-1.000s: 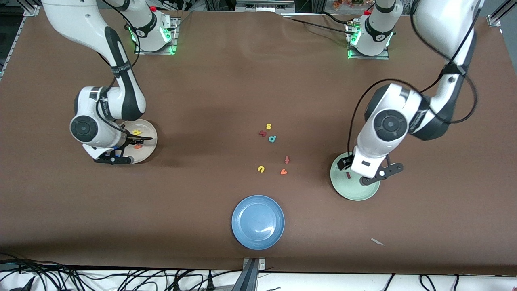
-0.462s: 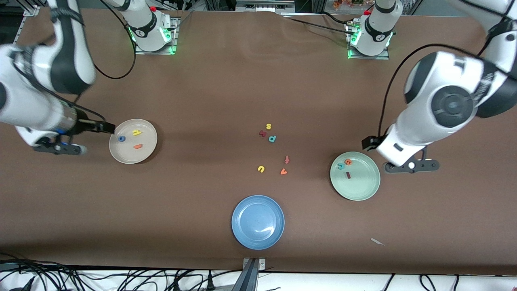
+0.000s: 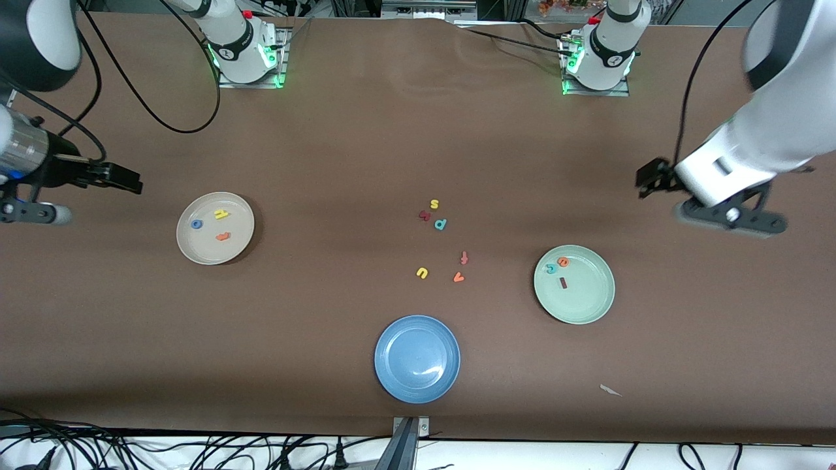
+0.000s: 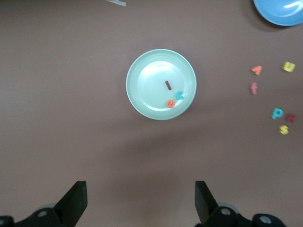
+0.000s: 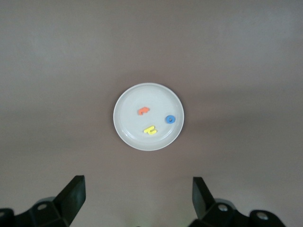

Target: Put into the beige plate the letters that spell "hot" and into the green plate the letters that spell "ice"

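The front camera is looking down from high across the tabletop, taking in its whole spread. Each wrist camera is hanging high, facing straight down: the left is sharing the green plate with it, the right the beige plate.

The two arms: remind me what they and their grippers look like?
Both arms are glossy white with black joint bands and loose black cables. The left arm and right arm rise from bases lit green with a red button. The left gripper and right gripper have black fingers.
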